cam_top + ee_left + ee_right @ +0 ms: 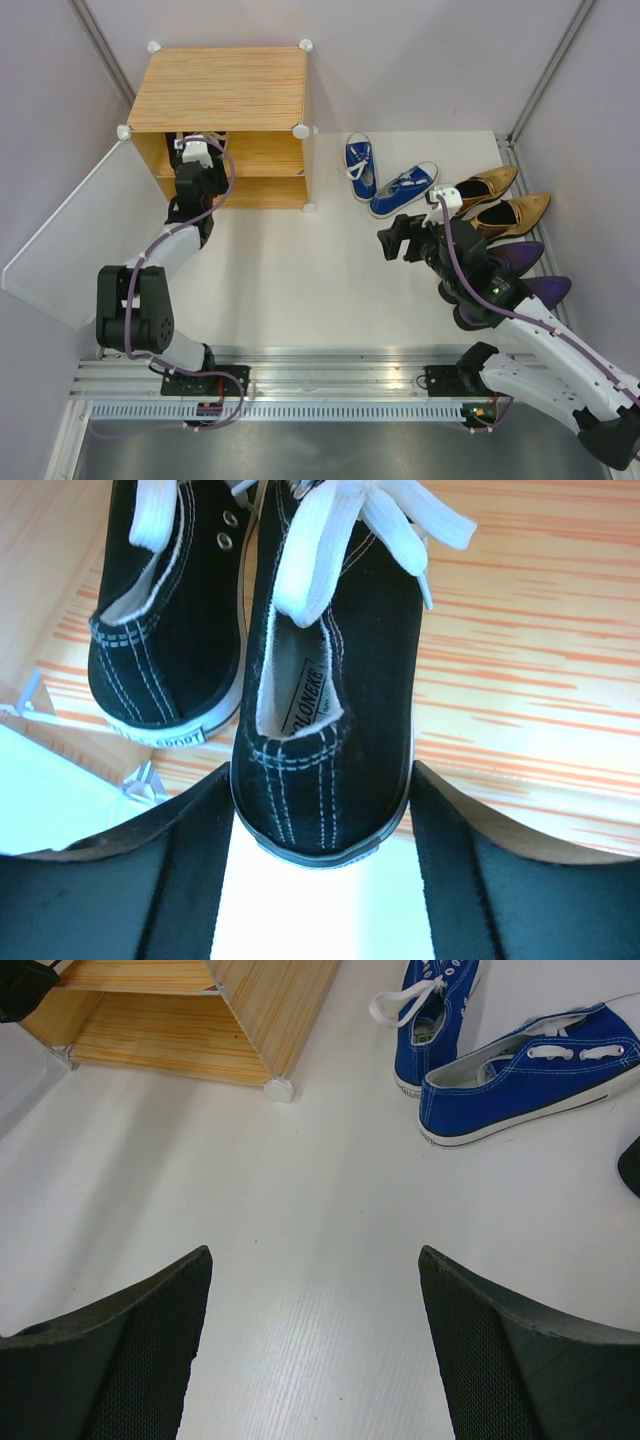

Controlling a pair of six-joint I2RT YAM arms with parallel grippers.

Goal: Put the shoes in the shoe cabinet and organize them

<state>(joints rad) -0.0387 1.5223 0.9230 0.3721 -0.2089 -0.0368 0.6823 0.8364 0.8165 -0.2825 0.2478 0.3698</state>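
Placement step: left gripper [320, 776] is opening around the heel of a black sneaker [330, 670], which rests on the shoe cabinet [520, 680] shelf beside its mate [165, 630]; right gripper [315, 1260] is spread, empty, near the blue sneakers [520, 1090]; next, I reckon: back straight out.

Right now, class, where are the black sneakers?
In the left wrist view, the black sneakers sit side by side on a shelf of the shoe cabinet at far left, one heel between the fingers of the left claw.
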